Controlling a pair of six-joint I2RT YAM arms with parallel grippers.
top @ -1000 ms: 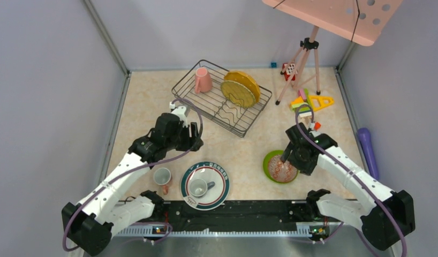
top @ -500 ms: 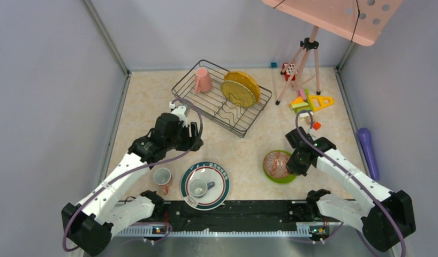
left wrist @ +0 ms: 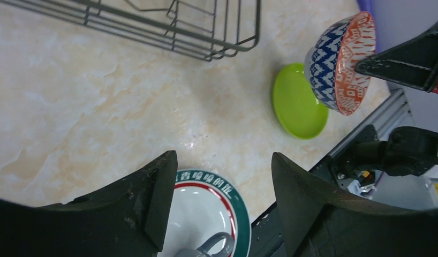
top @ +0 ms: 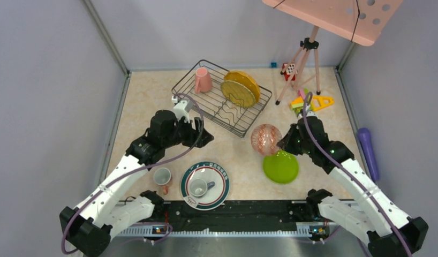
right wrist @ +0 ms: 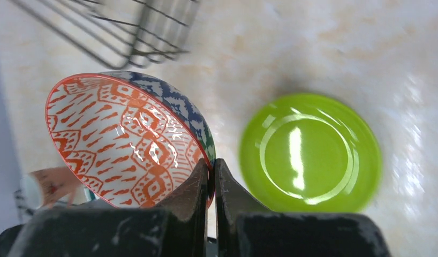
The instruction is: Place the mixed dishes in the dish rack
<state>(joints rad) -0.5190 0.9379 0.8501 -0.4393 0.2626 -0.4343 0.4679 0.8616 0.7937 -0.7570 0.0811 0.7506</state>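
Note:
My right gripper [top: 284, 142] is shut on the rim of the blue-white patterned bowl [top: 266, 139], which hangs tilted on its side above the table; its orange-patterned inside [right wrist: 126, 139] faces the right wrist camera. The lime green plate [top: 280, 166] lies bare below it. The dish rack [top: 222, 96] stands at the back with a pink mug [top: 202, 80] and two yellow plates [top: 239, 91] in it. My left gripper [top: 203, 140] hovers open and empty over the far rim of the green-rimmed white plate [left wrist: 227, 198], which carries a small white cup [top: 198, 187]. Another cup [top: 163, 177] stands left of that plate.
A tripod [top: 300, 59] stands at the back right with colourful toy blocks [top: 312, 101] at its feet. A purple object [top: 368, 150] lies along the right wall. A pink board [top: 340, 16] hangs overhead. The black rail [top: 233, 209] runs along the near edge.
My right gripper closed on the bowl's rim, lifted it off the lime green plate and carried it up and left, tipping it sideways. The left gripper edged slightly right.

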